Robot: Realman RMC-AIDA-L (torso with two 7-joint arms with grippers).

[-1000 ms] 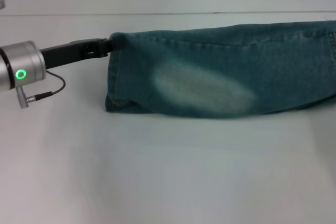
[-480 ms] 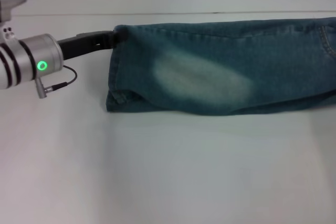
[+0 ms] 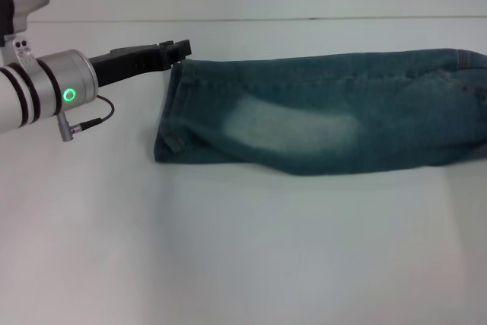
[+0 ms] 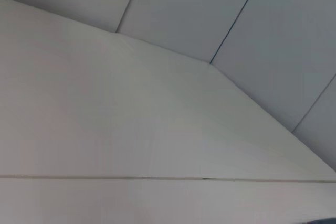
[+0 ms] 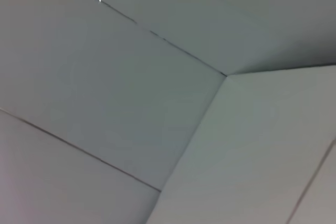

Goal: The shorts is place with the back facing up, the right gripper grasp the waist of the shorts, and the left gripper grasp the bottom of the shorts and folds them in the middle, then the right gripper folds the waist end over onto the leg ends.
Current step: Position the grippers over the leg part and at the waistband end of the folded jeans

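Spread on the white table (image 3: 243,249), closer to its far edge than its near one: the shorts (image 3: 319,123), folded lengthwise into one long blue-green denim band, flat, running from left of the table's middle toward its right side and cut off there by the head view's border. Across the middle of the top layer, a faded pale patch (image 3: 293,127). At the band's left end, the leg ends (image 3: 171,112), stacked one on the other, stitched hems facing the table's left side, with the lower layer poking out a little at the near corner. Waist end out of sight past the border. Over the far-left part of the table, reaching in from the left side: the left gripper (image 3: 181,48), black, stretched out nearly level behind its silver wrist (image 3: 46,89) with a lit green ring (image 3: 69,96) and a thin black cable (image 3: 91,121) looping beneath. Tip just at the far corner of the leg ends, slightly above the cloth; touching or just apart, cannot tell, but slightly open and still opening. No denim seen lifted off the table. Right gripper nowhere in view. From the left wrist camera, only bare table (image 4: 105,103) and pale wall panels (image 4: 236,19); from the right wrist camera, only pale panels (image 5: 131,87) and their seams.
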